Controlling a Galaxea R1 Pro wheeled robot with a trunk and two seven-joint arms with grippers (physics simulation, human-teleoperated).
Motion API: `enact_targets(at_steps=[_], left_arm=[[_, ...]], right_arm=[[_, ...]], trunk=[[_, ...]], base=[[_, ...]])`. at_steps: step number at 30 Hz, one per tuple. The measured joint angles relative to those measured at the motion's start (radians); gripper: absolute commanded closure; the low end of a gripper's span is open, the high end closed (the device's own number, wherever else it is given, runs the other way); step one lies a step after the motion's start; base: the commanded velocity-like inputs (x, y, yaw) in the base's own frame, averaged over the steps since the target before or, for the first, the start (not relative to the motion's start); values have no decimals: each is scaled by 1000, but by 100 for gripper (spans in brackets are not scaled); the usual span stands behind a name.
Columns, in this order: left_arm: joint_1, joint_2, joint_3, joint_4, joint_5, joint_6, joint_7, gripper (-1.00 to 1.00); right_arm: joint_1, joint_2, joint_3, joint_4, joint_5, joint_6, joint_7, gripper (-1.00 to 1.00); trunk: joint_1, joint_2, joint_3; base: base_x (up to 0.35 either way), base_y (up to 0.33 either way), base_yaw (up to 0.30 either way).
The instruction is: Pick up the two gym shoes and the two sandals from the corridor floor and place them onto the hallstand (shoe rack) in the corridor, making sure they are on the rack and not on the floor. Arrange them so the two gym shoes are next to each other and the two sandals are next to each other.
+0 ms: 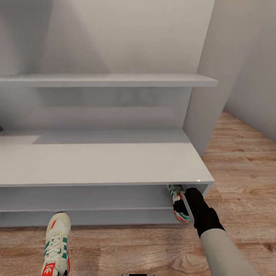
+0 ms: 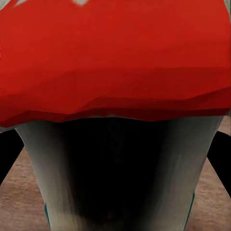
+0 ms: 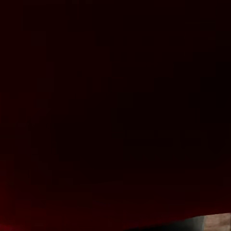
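The pale hallstand fills the middle of the head view, with a wall shelf above it. One gym shoe, cream with green stripes and a red heel, hangs in front of the rack's lower left, toe toward it. Its red heel crowds the left wrist view, and the left gripper is shut on it, dark fingers at both sides. The other gym shoe lies tilted at the right end of the lower shelf opening, with the right gripper shut on it. The sandals are out of view.
Wood-plank corridor floor runs in front of the rack and along its right side. A grey wall panel stands at the rack's right end. The right wrist view is dark red, pressed close to the shoe.
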Motion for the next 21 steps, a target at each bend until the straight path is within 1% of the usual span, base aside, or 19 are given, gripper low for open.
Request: enact_targets(at_steps=[3, 7, 21], left_arm=[[0, 0, -1, 0, 0, 0, 0, 100], [0, 0, -1, 0, 0, 0, -1, 100], [0, 0, 0, 0, 0, 0, -1, 100]], right_arm=[[0, 0, 0, 0, 0, 0, 0, 100], [0, 0, 0, 0, 0, 0, 0, 100], [0, 0, 0, 0, 0, 0, 0, 100]], trunk=[[0, 0, 0], [0, 0, 0], [0, 0, 0]], base=[[200, 0, 0], [90, 0, 0], [8, 0, 0]])
